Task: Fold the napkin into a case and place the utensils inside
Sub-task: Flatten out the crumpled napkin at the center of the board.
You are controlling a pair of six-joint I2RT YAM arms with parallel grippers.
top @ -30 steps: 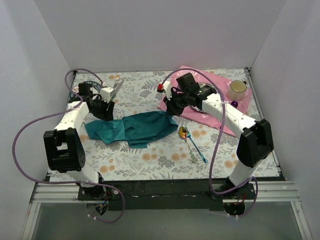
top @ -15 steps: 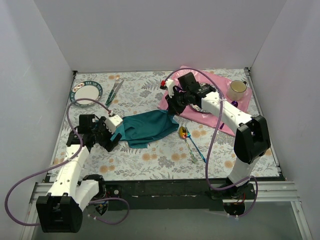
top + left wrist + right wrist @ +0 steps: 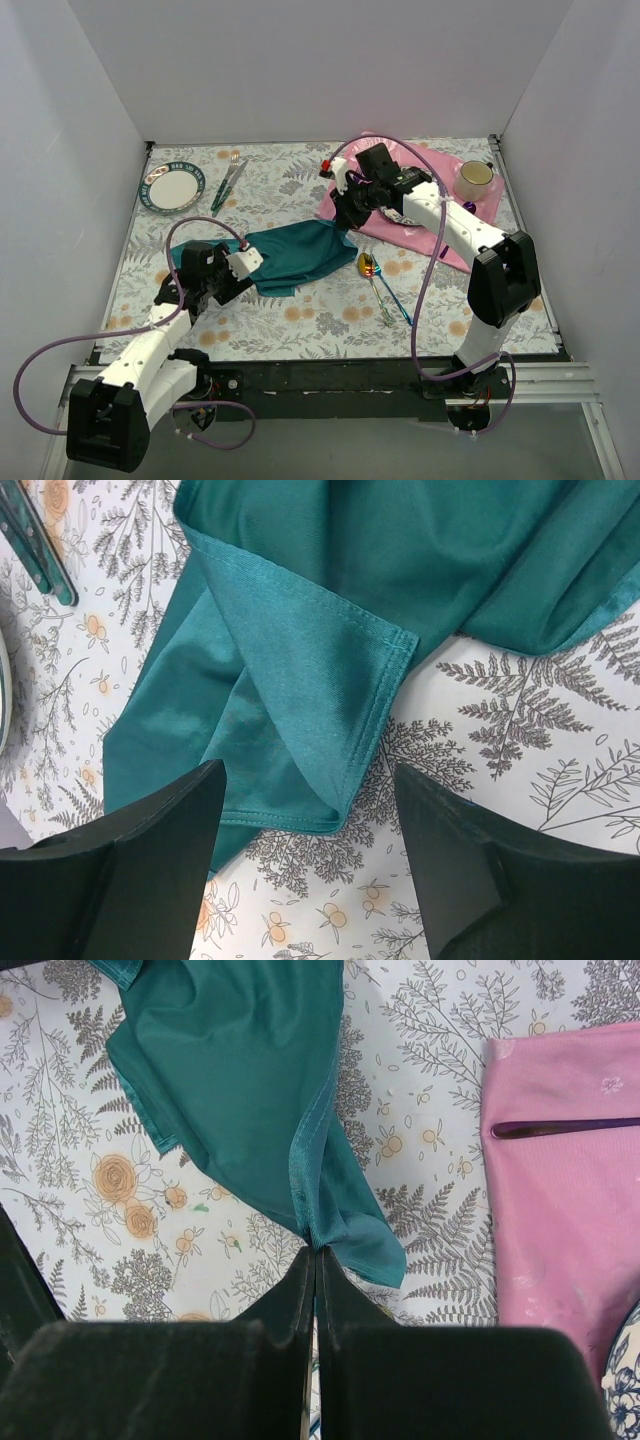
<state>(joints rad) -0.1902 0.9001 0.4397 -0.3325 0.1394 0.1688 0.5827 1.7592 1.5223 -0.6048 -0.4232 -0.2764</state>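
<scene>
Napkin (image 3: 300, 255), crumpled, lies mid-table (image 3: 300, 322). My right gripper (image 3: 315, 1252) is closed, pinching the cloth's corner at its 2 o'clock. My left gripper (image 3: 308, 780) is spread wide over a hemmed fold at 9 o'clock. Utensils (image 3: 382, 288) lie at the napkin's 4 o'clock, the pink placemat (image 3: 440, 165) at 2 o'clock.

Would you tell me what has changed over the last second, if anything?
The left arm drew back toward its base. The left gripper came from the far left edge of the napkin to its near side, where it hovers open over a folded corner. The right gripper stayed shut on the napkin's right end; the utensils and placemat did not move.
</scene>
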